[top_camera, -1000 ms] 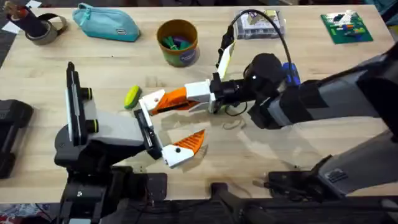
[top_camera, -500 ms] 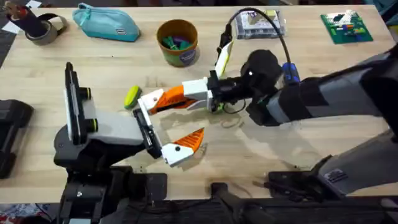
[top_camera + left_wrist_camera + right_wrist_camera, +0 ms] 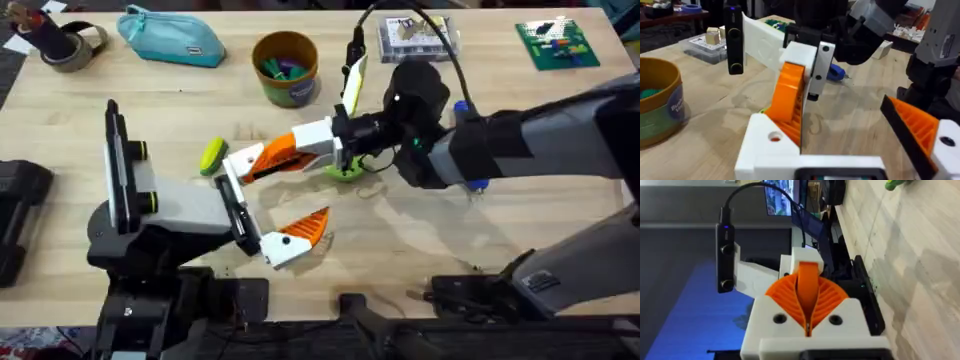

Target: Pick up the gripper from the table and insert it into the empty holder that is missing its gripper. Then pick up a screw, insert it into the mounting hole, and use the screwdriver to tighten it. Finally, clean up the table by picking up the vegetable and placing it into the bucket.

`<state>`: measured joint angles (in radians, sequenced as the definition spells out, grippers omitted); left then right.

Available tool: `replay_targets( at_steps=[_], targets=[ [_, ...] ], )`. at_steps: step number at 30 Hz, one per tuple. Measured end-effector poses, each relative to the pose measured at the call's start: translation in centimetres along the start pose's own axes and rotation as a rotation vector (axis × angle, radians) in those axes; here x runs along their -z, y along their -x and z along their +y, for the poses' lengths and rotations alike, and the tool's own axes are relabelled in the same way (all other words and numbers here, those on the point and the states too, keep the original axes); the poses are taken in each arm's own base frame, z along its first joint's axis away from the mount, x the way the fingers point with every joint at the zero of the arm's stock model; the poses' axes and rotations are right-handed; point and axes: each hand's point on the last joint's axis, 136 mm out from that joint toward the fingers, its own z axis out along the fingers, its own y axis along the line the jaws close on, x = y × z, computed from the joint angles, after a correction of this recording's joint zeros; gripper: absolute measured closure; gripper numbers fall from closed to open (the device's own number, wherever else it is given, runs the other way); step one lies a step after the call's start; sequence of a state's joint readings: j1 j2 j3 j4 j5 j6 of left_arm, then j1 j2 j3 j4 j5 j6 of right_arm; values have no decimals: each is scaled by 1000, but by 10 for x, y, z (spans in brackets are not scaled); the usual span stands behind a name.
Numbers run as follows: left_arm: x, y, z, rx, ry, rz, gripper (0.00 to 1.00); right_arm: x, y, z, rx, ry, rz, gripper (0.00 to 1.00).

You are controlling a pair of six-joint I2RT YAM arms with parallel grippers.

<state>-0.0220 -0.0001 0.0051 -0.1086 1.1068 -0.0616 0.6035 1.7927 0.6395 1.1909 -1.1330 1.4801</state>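
Between right gripper jaws, orange finger meets holder.

The bucket bears printed lettering on its side, too blurred to make out.

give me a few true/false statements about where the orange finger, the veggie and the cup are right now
1. The right gripper holds the orange finger by its orange part. True.
2. The vegetable lies inside the bucket. False: it lies on the table, beside the tip of the held finger.
3. The teal pouch lies at the far edge of the table, to the left of the bucket. True.
4. The bucket is tipped on its side. False: it stands upright with its mouth up.
5. The left gripper carries two orange fingers. True: both brackets bear a finger.
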Motion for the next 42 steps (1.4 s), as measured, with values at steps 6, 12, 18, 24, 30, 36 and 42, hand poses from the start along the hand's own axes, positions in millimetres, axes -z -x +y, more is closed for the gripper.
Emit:
replay_targets(
  at_steps=[6, 12, 18, 24, 30, 36, 42],
  targets=[
    [0, 0, 0, 0, -2, 1, 14, -1, -2, 0, 15, 0, 8, 982],
    [0, 0, 0, 0, -1, 0, 14, -3, -2, 0, 22, -1, 5, 982],
    [0, 0, 0, 0, -1, 0, 14, -3, -2, 0, 26, -1, 5, 989],
    [0, 0, 0, 0, -1, 0, 14, -3, -2, 0, 26, -1, 5, 985],
    [0, 0, -3, 2, -16, 2, 14, -6, -3, 0, 23, -3, 6, 344],
    [0, -1, -5, 3, -27, 4, 14, -7, -3, 0, 18, -2, 6, 5],
    [0, -1, -5, 3, -28, 4, 14, -5, -3, 2, 29, 5, 12, 6]
  ],
)
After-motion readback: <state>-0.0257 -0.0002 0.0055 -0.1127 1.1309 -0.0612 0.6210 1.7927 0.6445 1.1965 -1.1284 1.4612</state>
